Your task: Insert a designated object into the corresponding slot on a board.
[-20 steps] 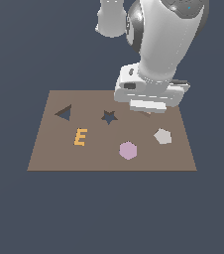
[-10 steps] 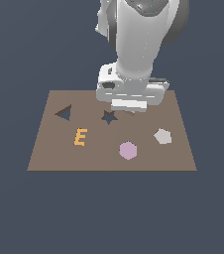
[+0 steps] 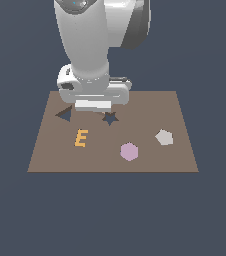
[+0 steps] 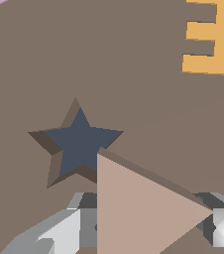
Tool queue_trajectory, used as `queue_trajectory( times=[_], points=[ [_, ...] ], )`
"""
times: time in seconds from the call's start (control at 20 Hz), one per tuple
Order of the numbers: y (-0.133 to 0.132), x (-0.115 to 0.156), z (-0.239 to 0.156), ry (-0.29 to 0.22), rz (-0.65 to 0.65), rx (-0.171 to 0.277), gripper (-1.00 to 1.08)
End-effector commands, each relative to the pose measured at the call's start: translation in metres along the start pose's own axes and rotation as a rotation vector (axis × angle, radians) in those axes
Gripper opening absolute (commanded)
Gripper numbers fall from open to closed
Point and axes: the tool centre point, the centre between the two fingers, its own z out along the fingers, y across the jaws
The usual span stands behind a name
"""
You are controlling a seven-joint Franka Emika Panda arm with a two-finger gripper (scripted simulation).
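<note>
the jaws are closed on the triangular block point(image 4: 143, 208), one grey finger point(image 4: 222, 225) showing at each side of it, holding it above the board point(image 3: 150, 102). the star cut-out point(image 4: 77, 141) lies just beside the jaws; the triangular slot point(image 3: 65, 114) sits a little farther off. beyond them are the orange e point(image 3: 81, 138), pink hexagon point(image 3: 129, 151) and grey pentagon point(image 3: 164, 137).

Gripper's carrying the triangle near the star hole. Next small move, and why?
Probably keep sliding toward the exterior view's left: the triangular block in the gripper sits beside the star cut-out, short of the triangle slot.
</note>
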Motion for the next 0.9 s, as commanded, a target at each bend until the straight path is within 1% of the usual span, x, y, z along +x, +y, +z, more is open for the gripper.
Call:
queue_trajectory(
  times=[0.0, 0.25, 0.45, 0.65, 0.85],
  points=[
    [0.028, 0.002, -0.001, 0.0, -0.016, 0.0, -1.0],
    [0.072, 0.008, -0.003, 0.0, -0.039, 0.0, -1.0],
    [0.098, 0.013, -0.004, 0.0, -0.052, 0.0, -1.0],
    [0.115, 0.016, -0.004, 0.0, -0.062, 0.0, -1.0],
    [0.122, 0.019, -0.005, 0.0, -0.065, 0.0, -1.0]
  ],
)
